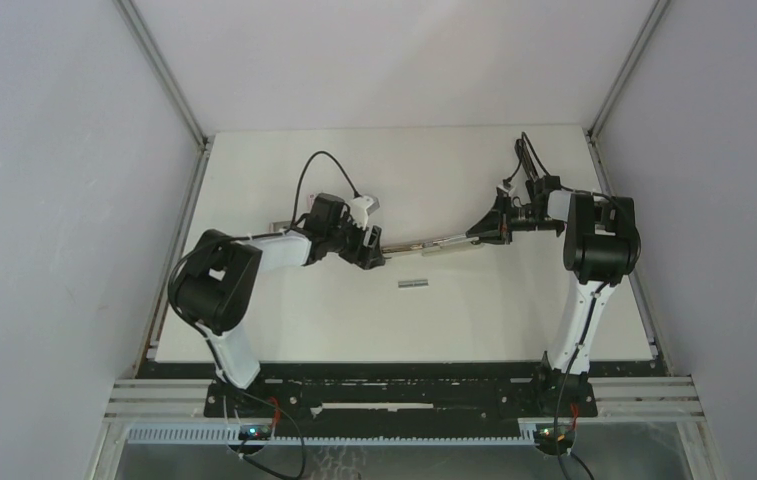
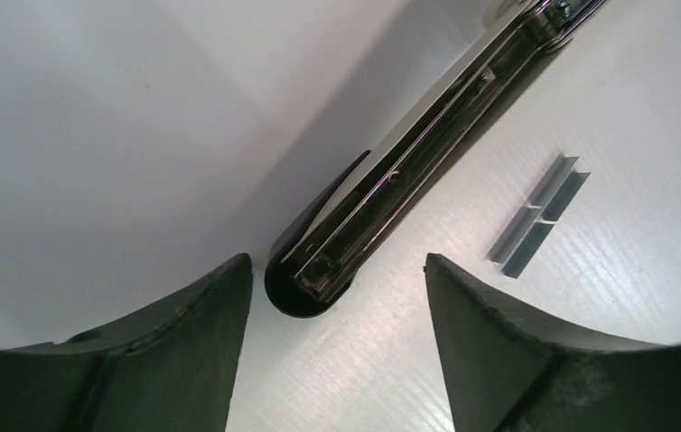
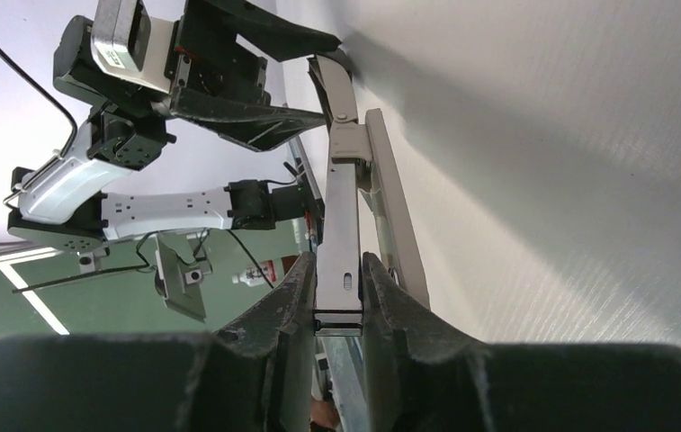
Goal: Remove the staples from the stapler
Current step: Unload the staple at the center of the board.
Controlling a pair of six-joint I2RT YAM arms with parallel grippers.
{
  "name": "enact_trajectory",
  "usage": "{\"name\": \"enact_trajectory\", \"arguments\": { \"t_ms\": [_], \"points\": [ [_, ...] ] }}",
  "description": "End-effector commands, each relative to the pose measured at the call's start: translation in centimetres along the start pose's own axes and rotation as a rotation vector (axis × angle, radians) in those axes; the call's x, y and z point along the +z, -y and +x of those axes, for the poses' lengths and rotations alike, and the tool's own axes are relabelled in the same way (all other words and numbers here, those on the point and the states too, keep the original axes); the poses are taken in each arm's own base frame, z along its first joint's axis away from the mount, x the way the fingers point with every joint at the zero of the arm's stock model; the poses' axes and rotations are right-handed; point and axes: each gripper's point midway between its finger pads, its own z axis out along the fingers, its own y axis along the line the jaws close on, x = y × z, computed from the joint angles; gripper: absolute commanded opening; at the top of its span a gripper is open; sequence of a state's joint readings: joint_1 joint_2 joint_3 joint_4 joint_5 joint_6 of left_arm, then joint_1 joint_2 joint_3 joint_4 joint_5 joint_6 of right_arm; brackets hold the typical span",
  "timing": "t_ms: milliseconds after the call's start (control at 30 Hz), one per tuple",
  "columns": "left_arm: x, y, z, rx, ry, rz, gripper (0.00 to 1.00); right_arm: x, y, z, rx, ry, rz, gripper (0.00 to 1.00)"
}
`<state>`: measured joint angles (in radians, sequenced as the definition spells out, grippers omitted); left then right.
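The stapler is swung open into a long line above the table between my two grippers. My right gripper is shut on its silvery metal arm; the grip shows in the right wrist view. My left gripper is open, and the stapler's black-tipped far end lies between its fingertips, close to the left finger and not clamped. A short silvery-grey strip of staples lies loose on the table just in front of the stapler. It also shows in the left wrist view.
The white table is walled by grey panels on the left, right and back. The left arm's cable loops over the table behind it. The right arm's cable rises by the back right corner.
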<state>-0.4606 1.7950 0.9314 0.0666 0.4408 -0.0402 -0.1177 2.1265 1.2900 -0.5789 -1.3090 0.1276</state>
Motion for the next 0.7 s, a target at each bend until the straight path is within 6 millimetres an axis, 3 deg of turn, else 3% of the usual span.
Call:
{"name": "enact_trajectory", "arguments": {
  "t_ms": [0,233,367,667],
  "points": [
    [-0.8,0.4,-0.3,0.025,0.001,0.0,0.8,-1.0,-4.2,-0.8,-0.105,0.013,-0.082,0.11],
    [-4.1,3.3,-2.9,0.196,0.063,0.109,0.89,-1.1,-4.4,-0.7,-0.144,0.012,-0.062,0.11],
    [-5.3,6.1,-4.7,0.266,0.062,0.26,0.92,-0.9,-5.0,-0.5,-0.187,-0.002,-0.061,0.11],
    [-2.6,8.2,-7.1,0.251,-0.026,0.467,0.94,-0.2,-6.6,0.6,-0.23,-0.056,-0.105,0.11]
  ]
}}
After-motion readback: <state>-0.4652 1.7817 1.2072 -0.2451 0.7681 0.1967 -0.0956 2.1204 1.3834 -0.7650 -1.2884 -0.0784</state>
